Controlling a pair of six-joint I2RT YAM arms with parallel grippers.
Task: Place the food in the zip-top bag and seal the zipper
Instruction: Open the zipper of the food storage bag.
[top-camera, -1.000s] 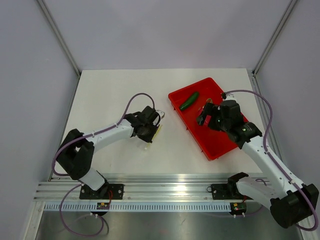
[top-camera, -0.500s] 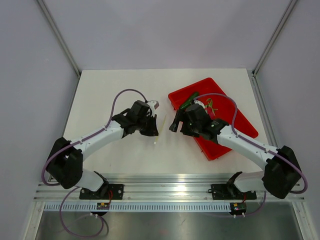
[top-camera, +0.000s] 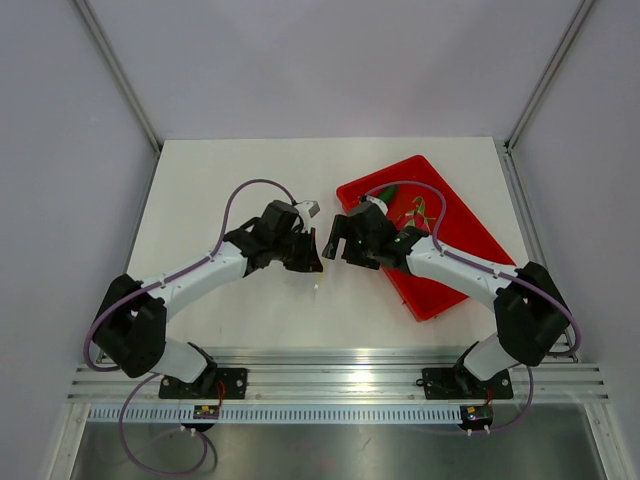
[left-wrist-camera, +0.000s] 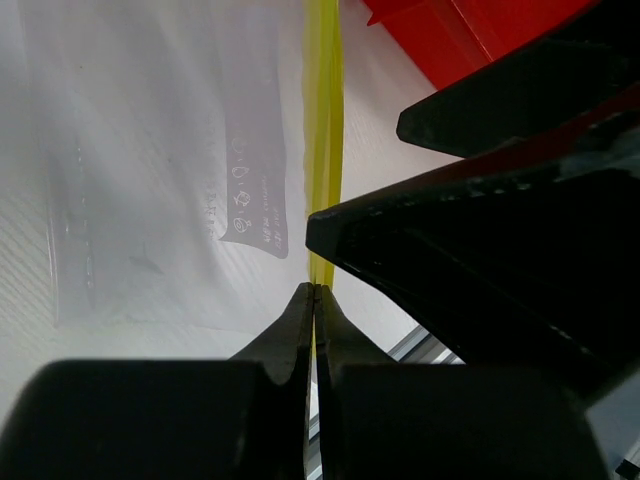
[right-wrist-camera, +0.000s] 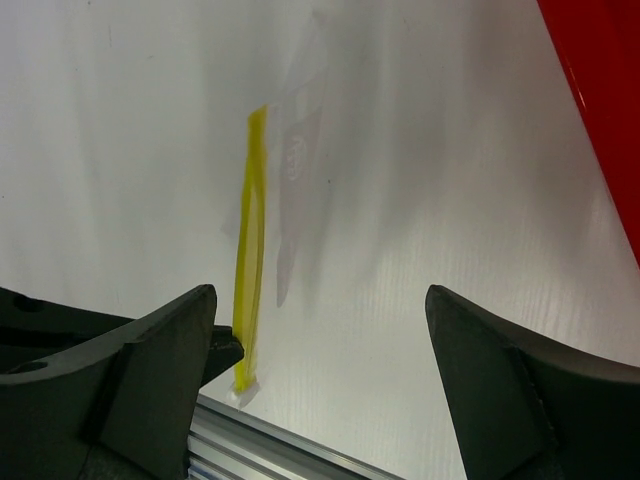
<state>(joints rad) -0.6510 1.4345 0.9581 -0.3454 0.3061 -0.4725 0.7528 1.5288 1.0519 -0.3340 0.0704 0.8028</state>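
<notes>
My left gripper (top-camera: 310, 258) (left-wrist-camera: 315, 291) is shut on the yellow-green zipper (left-wrist-camera: 322, 120) of the clear zip-top bag (left-wrist-camera: 170, 170) and holds it edge-up above the table. My right gripper (top-camera: 336, 240) (right-wrist-camera: 318, 295) is open and empty, right beside the left one. The zipper (right-wrist-camera: 250, 250) hangs just inside its left finger (right-wrist-camera: 150, 370), and the bag (right-wrist-camera: 300, 160) shows behind it. The dark green food (top-camera: 386, 193) lies in the red tray (top-camera: 455, 250), partly under the right arm's cable.
A pink dragon fruit with green tips (top-camera: 421, 211) lies in the tray behind the right arm. The tray's corner (left-wrist-camera: 440, 30) is close to the bag. The aluminium rail (top-camera: 330, 355) runs along the near table edge.
My right arm has swung left from over the tray to the bag, gripper open. My left gripper lifted the bag and shifted right a second ago, then held still.
</notes>
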